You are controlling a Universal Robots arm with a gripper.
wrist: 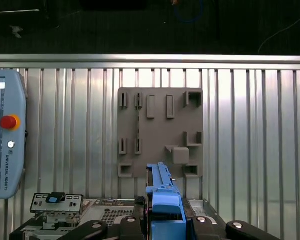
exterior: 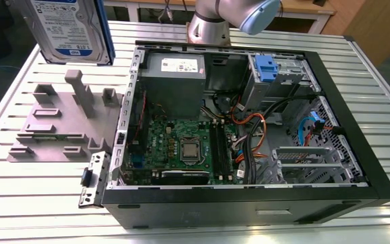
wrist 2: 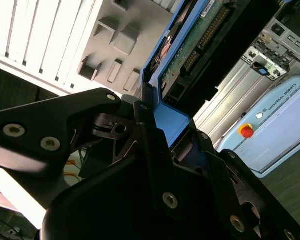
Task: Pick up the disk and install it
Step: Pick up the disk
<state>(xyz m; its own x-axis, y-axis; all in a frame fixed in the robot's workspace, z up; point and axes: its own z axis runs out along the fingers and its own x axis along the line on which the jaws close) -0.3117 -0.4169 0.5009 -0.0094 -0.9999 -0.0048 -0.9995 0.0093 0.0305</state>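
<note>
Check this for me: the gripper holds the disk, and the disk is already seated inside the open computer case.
Wrong on one point. The gripper holds the disk, but it is not in the open computer case: the exterior view shows it in the air over the grey plate beside the case.

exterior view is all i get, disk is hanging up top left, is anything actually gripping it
Observer: Yes. In the second wrist view the end effector is shut on the blue frame of the disk.
Operator: what is under it
Observer: The first wrist view looks down past the disk onto the grey fixture.
Operator: anything else down there
Observer: A teach pendant lies on the table, apart from the fixture.
</note>
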